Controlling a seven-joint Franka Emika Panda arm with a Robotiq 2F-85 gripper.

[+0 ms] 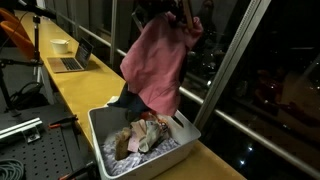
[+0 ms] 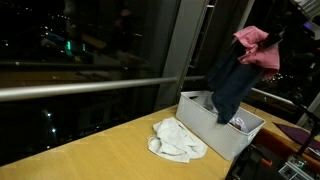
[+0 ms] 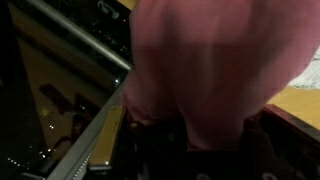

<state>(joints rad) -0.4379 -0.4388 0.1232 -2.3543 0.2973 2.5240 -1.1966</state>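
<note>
Clamps claw [image 1: 183,14] shut on soft pink cloth garment [image 1: 155,65], holding it high to let dark blue fabric [image 2: 230,85] drape into grey rectangular plastic bin [image 2: 200,118].

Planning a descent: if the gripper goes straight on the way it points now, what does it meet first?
The held pink cloth comes first. It hangs directly below and fills the wrist view, with a dark garment beside it. Past those, probably the clothes heap in the grey bin, though depth is unclear.

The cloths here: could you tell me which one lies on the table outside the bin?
The white cloth, crumpled beside the bin; the pink cloth and the dark cloth hang above the bin.
</note>
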